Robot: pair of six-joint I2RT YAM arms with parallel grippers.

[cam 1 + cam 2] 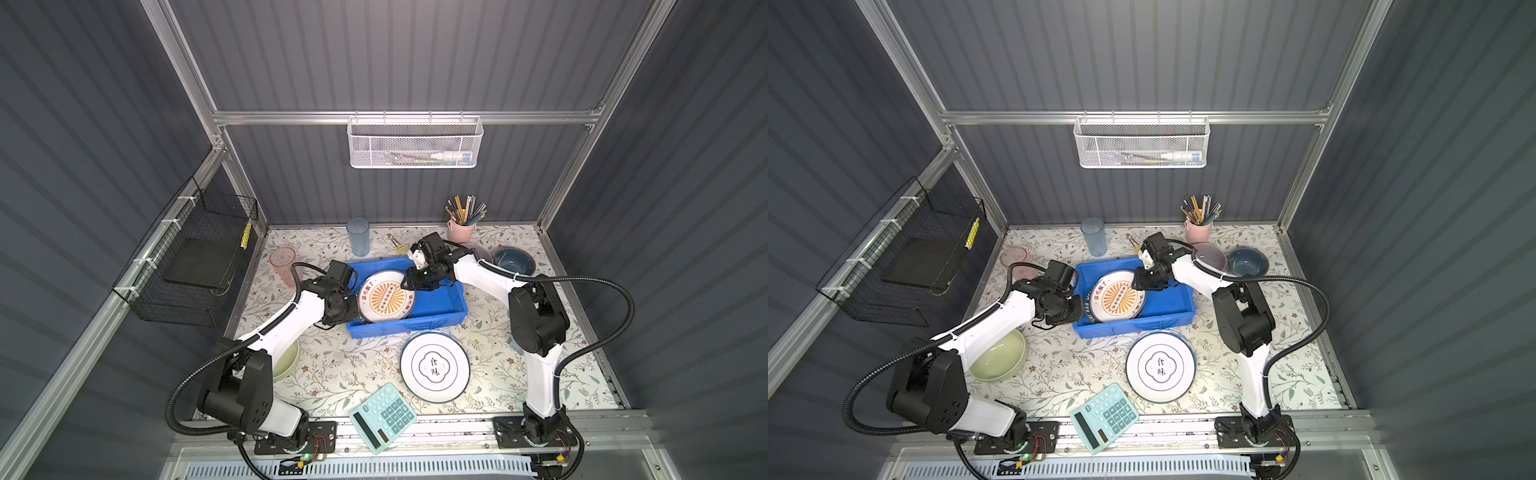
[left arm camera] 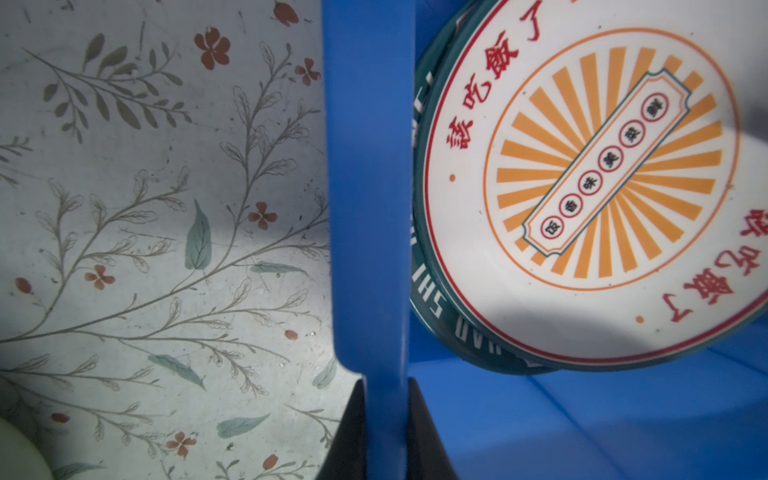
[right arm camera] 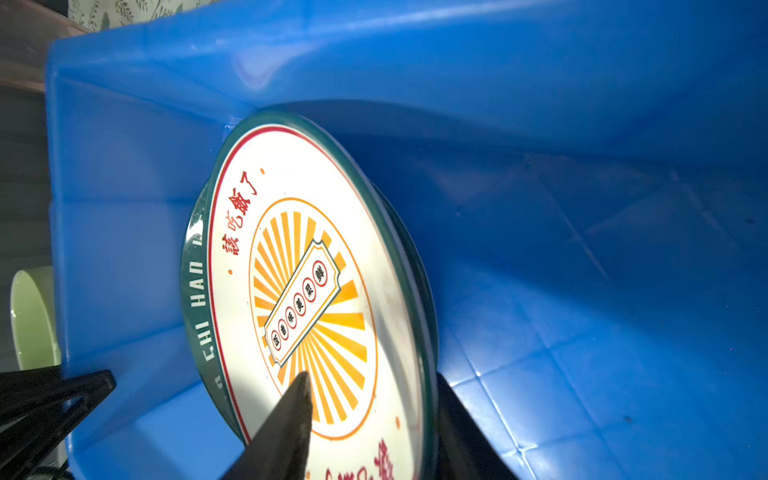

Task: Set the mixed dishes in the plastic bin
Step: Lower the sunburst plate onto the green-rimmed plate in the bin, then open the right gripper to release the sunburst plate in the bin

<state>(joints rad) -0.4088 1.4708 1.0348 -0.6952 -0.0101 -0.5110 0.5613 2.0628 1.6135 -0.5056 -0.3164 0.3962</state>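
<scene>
**A:** Where is the plate?

**B:** The plate (image 1: pixel 386 297), with an orange sunburst, sits inside the blue bin (image 1: pixel 407 326) at mid-table. It is tilted, with its face up and turned leftward and its left edge by the bin's left wall. The bin's long axis runs left to right.

**A:** And the grippers?

**B:** The left gripper (image 2: pixel 386 436) pinches that left wall, which is clear only in its wrist view. The right gripper (image 3: pixel 374 399) has its fingers parted, one over the plate's face and one behind its rim. Only the top views show a second plate (image 1: pixel 1160 366), lying flat just in front of the bin.
</scene>
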